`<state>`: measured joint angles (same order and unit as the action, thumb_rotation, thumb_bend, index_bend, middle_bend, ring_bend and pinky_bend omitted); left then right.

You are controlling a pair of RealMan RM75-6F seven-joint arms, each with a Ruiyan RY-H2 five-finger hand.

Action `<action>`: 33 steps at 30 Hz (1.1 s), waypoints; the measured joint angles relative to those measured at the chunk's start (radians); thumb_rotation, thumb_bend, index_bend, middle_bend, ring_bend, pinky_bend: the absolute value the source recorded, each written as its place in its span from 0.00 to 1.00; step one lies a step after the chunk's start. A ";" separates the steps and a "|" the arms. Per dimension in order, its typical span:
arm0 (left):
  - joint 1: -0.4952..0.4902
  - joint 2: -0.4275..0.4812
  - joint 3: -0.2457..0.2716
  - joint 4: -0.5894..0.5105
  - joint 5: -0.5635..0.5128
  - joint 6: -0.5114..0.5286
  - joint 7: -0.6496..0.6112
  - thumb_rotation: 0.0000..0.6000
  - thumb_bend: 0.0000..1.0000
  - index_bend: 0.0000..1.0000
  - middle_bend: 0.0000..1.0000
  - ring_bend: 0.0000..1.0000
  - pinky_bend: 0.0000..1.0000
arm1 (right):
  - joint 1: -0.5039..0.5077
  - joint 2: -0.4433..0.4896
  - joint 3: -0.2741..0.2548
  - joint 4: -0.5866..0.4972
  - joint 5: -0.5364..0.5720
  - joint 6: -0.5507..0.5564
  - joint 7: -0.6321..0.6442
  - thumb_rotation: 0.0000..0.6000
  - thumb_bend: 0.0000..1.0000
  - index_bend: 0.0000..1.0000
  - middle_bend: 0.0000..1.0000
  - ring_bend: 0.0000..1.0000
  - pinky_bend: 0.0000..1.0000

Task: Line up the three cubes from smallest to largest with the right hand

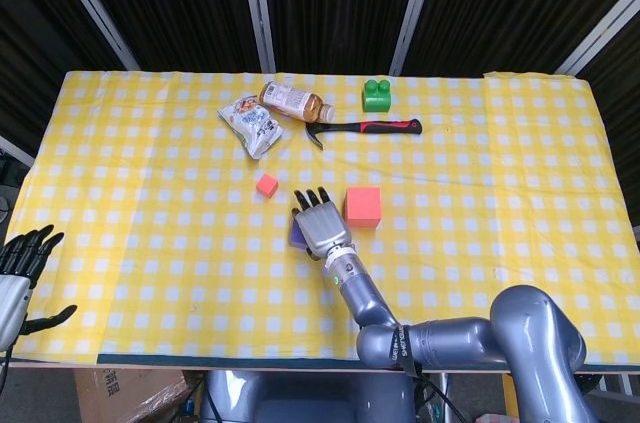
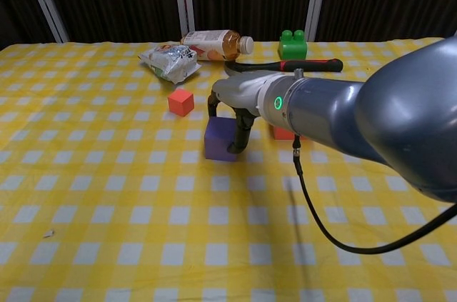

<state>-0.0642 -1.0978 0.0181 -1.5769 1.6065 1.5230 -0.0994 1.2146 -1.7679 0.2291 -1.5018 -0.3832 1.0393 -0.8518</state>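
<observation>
Reaching over the yellow checked tablecloth [image 1: 150,193], the right hand [image 2: 235,106] arches directly above the medium purple cube [image 2: 220,138], fingers curled down around it, apparently gripping. That cube sits between the small red cube [image 2: 181,101] and the large red cube [image 1: 363,206].

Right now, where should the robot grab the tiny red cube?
Pinch the small red cube by two opposite flat sides, coming down from above. It sits alone on the tablecloth with open space around it, and the right hand is just beside it over the purple cube.
</observation>
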 measured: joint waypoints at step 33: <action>-0.006 0.006 0.005 -0.016 -0.004 -0.015 -0.001 1.00 0.04 0.00 0.00 0.00 0.04 | -0.039 0.043 0.028 0.051 -0.072 -0.020 0.049 1.00 0.43 0.46 0.02 0.00 0.00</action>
<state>-0.0698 -1.0917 0.0231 -1.5931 1.6027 1.5081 -0.1002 1.1760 -1.7254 0.2568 -1.4508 -0.4549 1.0198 -0.8024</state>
